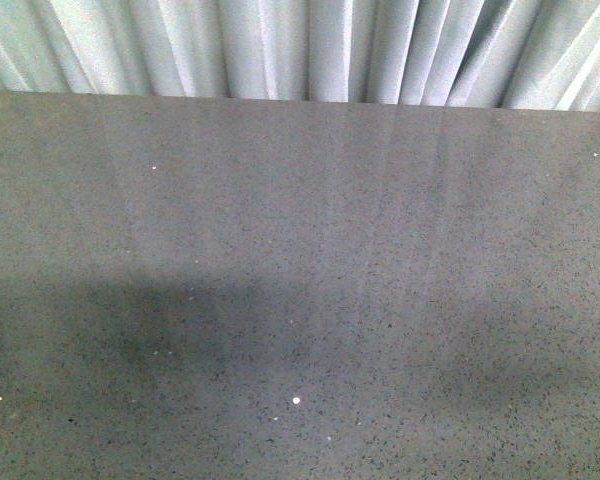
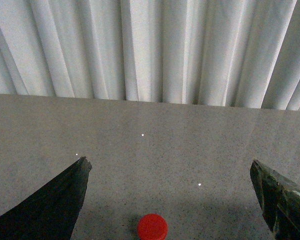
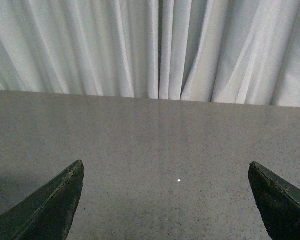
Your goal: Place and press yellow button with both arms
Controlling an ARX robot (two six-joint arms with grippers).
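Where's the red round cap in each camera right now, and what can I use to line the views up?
Front view: not in it.
Left wrist view: red round cap on the table, between the open fingers of the left gripper, nearer the camera than their tips.
Right wrist view: not in it.
Shared landmark: white pleated curtain behind the table's far edge, in all three.

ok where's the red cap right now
Only the left wrist view shows it: the red round cap sits on the grey table, between the fingers of the open left gripper; the front view does not show it.
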